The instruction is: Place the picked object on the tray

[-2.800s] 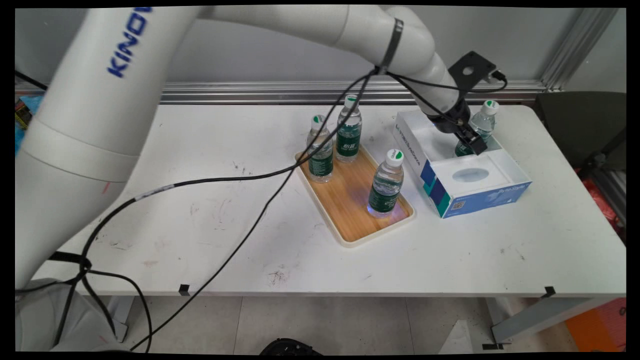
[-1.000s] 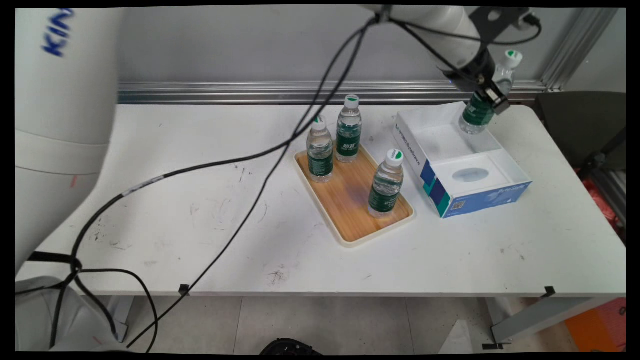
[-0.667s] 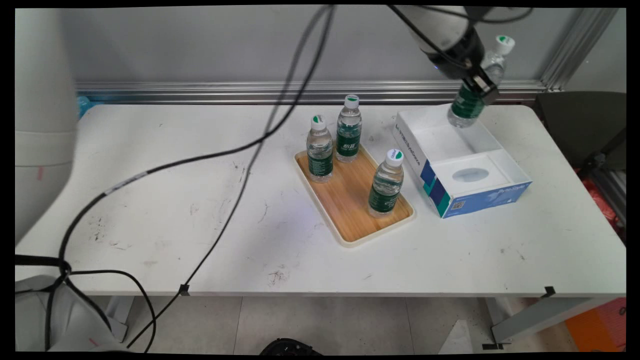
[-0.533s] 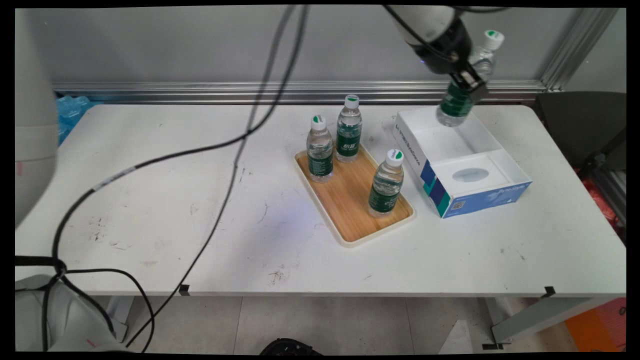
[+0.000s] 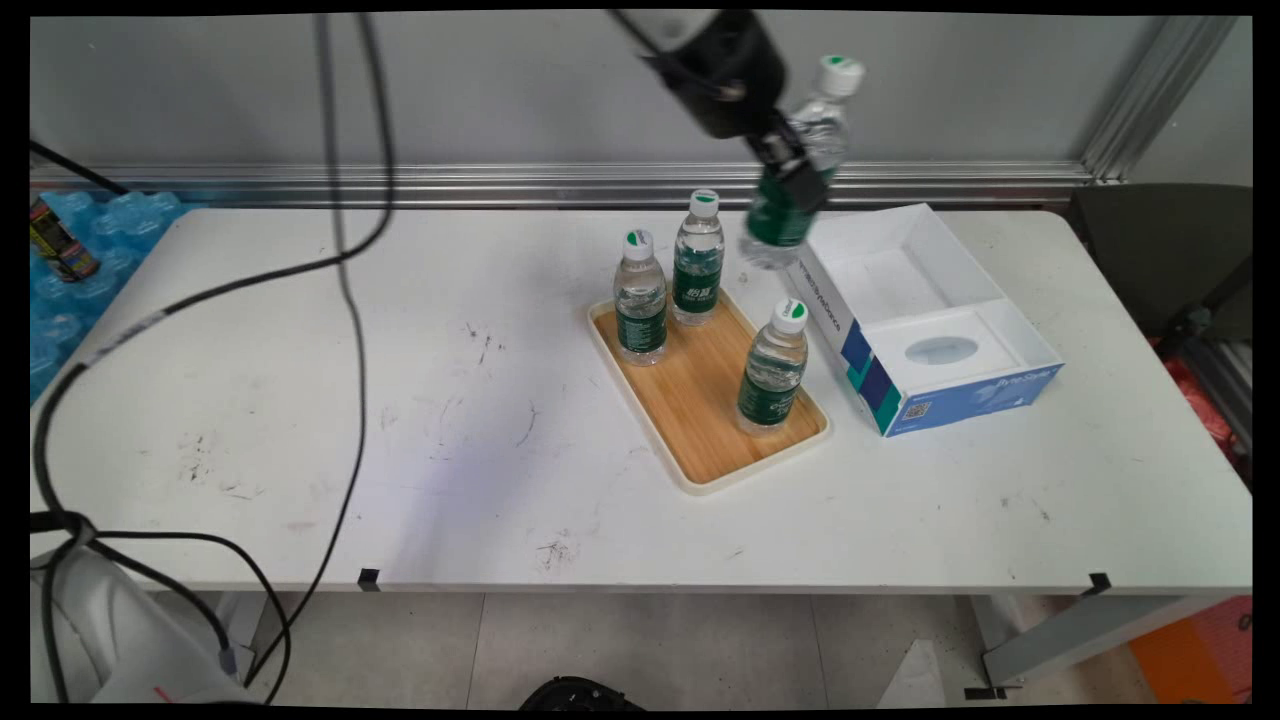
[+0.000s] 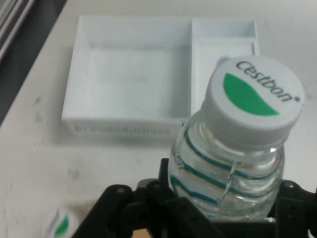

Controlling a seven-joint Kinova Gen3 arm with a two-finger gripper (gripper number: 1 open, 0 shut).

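My gripper (image 5: 790, 180) is shut on a clear water bottle (image 5: 795, 165) with a green label and a white cap. It hangs tilted in the air, above the table between the wooden tray (image 5: 700, 420) and the white and blue box (image 5: 940, 390). In the hand view the bottle (image 6: 233, 163) fills the lower right, its cap (image 6: 253, 98) toward the camera, and the box (image 6: 133, 84) lies open below. Three more bottles stand on the tray: two at its far end (image 5: 640, 300) (image 5: 698, 260) and one near its right edge (image 5: 773, 368).
The white table (image 5: 400, 400) carries the tray and the box, which has two compartments. Black cables (image 5: 350, 250) hang over the table's left half. A pack of blue-wrapped bottles (image 5: 60, 270) sits beyond the left edge. A dark chair (image 5: 1170, 260) stands at the right.
The gripper lifted the bottle out of the box's far compartment, raised it high, then carried it left to above the gap between box and tray.
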